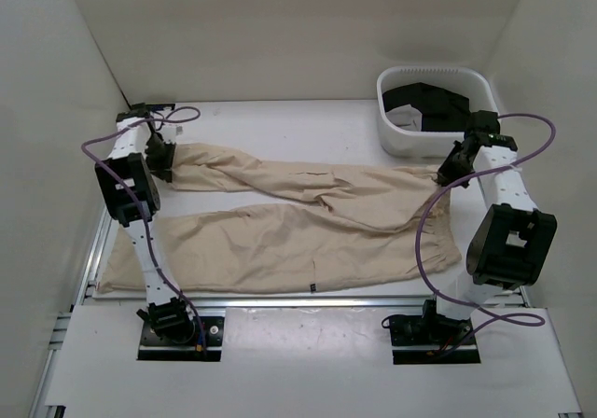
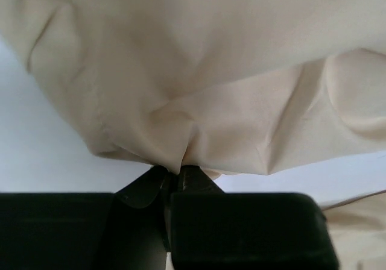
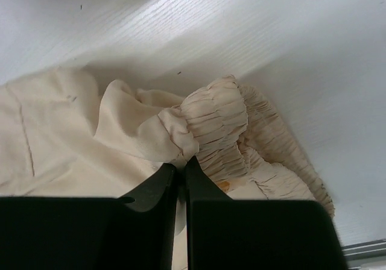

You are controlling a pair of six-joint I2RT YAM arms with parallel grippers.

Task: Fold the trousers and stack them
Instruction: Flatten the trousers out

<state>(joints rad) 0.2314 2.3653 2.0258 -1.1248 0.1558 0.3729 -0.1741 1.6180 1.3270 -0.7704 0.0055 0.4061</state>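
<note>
My left hand [image 2: 176, 176] pinches what seems a thin fold of the trousers [image 1: 298, 227] spread on the table [image 1: 280, 119]. My right hand [image 3: 180, 169] pinches the waistband [image 3: 217, 122]. Uneven lifting could slip either nip.

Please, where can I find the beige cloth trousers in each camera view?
Top external: the beige cloth trousers lie spread across the middle.
Left wrist: they fill the upper picture, pinched by the left end effector.
Right wrist: their gathered band sits at centre, above the right end effector.
Shared landmark: the white table.
</note>
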